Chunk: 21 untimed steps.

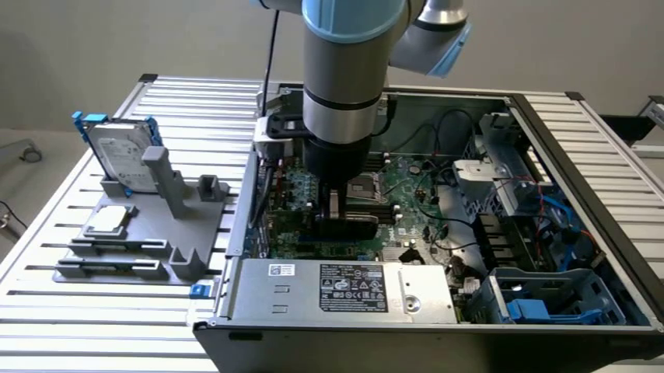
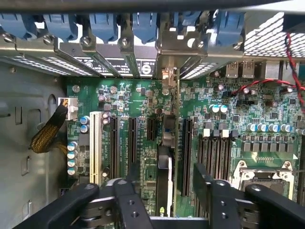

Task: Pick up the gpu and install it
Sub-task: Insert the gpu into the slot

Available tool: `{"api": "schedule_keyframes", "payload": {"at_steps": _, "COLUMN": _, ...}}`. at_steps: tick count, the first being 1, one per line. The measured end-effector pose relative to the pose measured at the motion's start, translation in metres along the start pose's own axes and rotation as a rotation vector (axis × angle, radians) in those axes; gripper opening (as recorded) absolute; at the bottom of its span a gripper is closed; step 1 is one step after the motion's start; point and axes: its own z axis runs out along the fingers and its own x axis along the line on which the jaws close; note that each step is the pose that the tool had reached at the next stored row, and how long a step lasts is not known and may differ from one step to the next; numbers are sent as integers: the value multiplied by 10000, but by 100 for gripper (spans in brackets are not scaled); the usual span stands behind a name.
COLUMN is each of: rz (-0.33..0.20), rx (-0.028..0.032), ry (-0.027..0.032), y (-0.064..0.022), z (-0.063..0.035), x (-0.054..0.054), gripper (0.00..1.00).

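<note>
The gpu (image 2: 164,177) stands on edge in an expansion slot of the green motherboard (image 2: 138,102), seen edge-on as a thin dark card. Its silver bracket end (image 2: 167,74) reaches the rear slot openings of the case. My gripper (image 2: 167,177) straddles the card, and the two black fingers (image 2: 135,179) stand apart from it with a gap on each side, so it is open. In the exterior view the gripper (image 1: 340,208) is lowered inside the open computer case (image 1: 581,194), just above the black card (image 1: 347,227).
A grey fixture (image 1: 155,233) on the exterior view's left holds a silver hard drive in a blue frame (image 1: 120,151) and a square processor chip (image 1: 109,220). The power supply (image 1: 332,287) sits at the case rear. The CPU socket (image 2: 264,174) and cables lie beside the slots.
</note>
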Motion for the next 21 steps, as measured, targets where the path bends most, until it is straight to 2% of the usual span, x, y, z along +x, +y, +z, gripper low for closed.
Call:
{"api": "schedule_keyframes", "payload": {"at_steps": 1, "rz": 3, "rx": 0, "ry": -1, "y": 1, "z": -29, "x": -1, "gripper": 58}}
{"api": "schedule_keyframes", "payload": {"at_steps": 8, "rz": 16, "rx": 1, "ry": -2, "y": 6, "z": -267, "x": -14, "gripper": 58}}
{"api": "schedule_keyframes", "payload": {"at_steps": 9, "rz": 19, "rx": 1, "ry": -1, "y": 7, "z": -292, "x": -17, "gripper": 56}}
{"api": "schedule_keyframes", "payload": {"at_steps": 11, "rz": 22, "rx": 1, "ry": -2, "y": 9, "z": -340, "x": -27, "gripper": 43}}
{"api": "schedule_keyframes", "payload": {"at_steps": 12, "rz": 23, "rx": 1, "ry": -1, "y": 9, "z": -363, "x": -32, "gripper": 43}}
{"api": "schedule_keyframes", "payload": {"at_steps": 13, "rz": 24, "rx": 1, "ry": -1, "y": 8, "z": -381, "x": -36, "gripper": 37}}
{"api": "schedule_keyframes", "payload": {"at_steps": 14, "rz": 26, "rx": 2, "ry": -2, "y": 9, "z": -389, "x": -41, "gripper": 31}}
{"api": "schedule_keyframes", "payload": {"at_steps": 15, "rz": 29, "rx": 2, "ry": -2, "y": 8, "z": -392, "x": -45, "gripper": 31}}
{"api": "schedule_keyframes", "payload": {"at_steps": 18, "rz": 31, "rx": 1, "ry": -2, "y": 9, "z": -392, "x": -57, "gripper": 14}}
{"api": "schedule_keyframes", "payload": {"at_steps": 21, "rz": 31, "rx": 6, "ry": -5, "y": 9, "z": -383, "x": -67, "gripper": 11}}
